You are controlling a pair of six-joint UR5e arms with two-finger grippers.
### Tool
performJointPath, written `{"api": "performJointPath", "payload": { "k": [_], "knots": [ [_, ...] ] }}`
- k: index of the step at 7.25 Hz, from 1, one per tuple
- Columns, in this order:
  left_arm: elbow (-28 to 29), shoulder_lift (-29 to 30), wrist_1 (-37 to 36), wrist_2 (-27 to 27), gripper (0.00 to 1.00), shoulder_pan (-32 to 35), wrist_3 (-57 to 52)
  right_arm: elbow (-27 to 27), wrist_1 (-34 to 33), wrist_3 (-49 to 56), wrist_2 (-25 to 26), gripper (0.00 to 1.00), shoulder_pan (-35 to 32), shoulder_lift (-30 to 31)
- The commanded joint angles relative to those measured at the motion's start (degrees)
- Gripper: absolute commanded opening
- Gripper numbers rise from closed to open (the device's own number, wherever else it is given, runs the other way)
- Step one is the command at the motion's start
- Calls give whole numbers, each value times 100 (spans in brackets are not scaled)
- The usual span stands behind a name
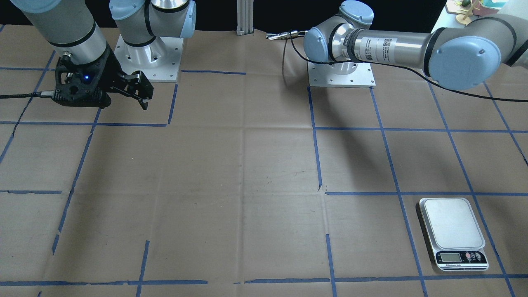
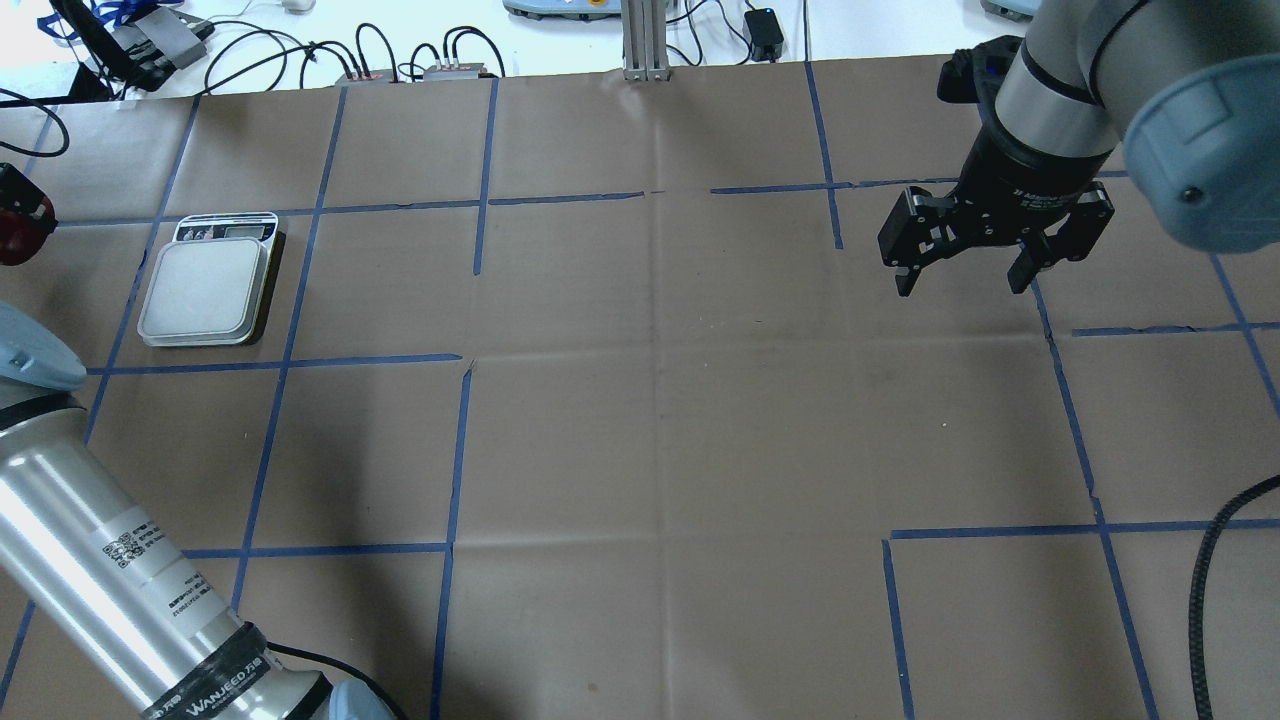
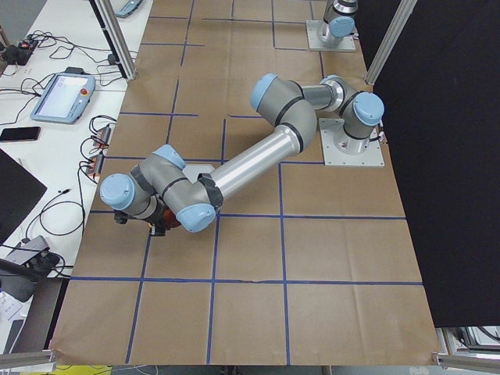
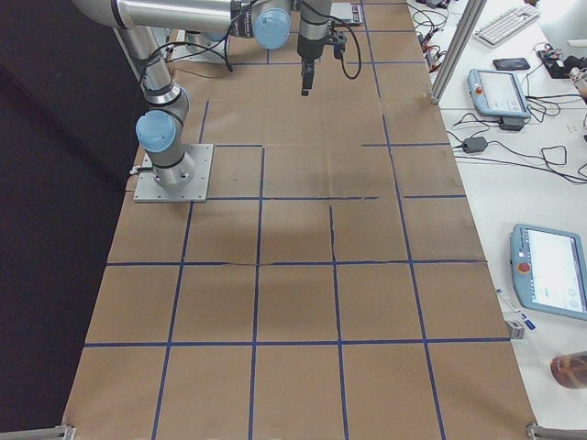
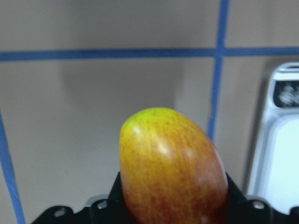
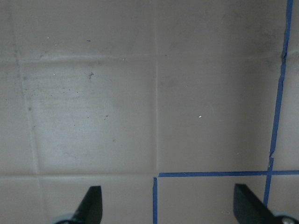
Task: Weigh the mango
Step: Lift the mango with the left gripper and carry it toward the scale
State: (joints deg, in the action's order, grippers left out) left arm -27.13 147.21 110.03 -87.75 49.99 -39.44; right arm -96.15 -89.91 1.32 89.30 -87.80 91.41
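The left claw grips the mango above the table, near the scale, whose platform is bare. Setting it down and reading the weight remain; the right claw hangs wide open, empty.

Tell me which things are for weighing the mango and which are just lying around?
For the job: the mango, gripped in the left arm's jaws; the scale, nothing on it.
Just lying about: a touchscreen pendant, a keyboard, a phone, all on the side desks.

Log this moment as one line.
left gripper: shut on mango, beside scale | scale: empty, mango not yet on it | right gripper: open, holding nothing
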Motion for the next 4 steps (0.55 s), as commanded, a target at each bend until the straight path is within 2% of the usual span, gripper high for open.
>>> {"api": "performJointPath", "payload": {
  "k": [1, 2, 3, 4],
  "knots": [
    [-1077, -743, 151, 21, 27, 264, 635, 0, 0, 0, 0, 100, 0, 0],
    [-1971, -1295, -345, 12, 27, 527, 1091, 0, 0, 0, 0, 100, 0, 0],
    [-3033, -1840, -1160, 12, 28, 747, 1374, 0, 0, 0, 0, 100, 0, 0],
    [-3975, -2115, -2012, 12, 28, 862, 1586, 0, 0, 0, 0, 100, 0, 0]
  ]
}}
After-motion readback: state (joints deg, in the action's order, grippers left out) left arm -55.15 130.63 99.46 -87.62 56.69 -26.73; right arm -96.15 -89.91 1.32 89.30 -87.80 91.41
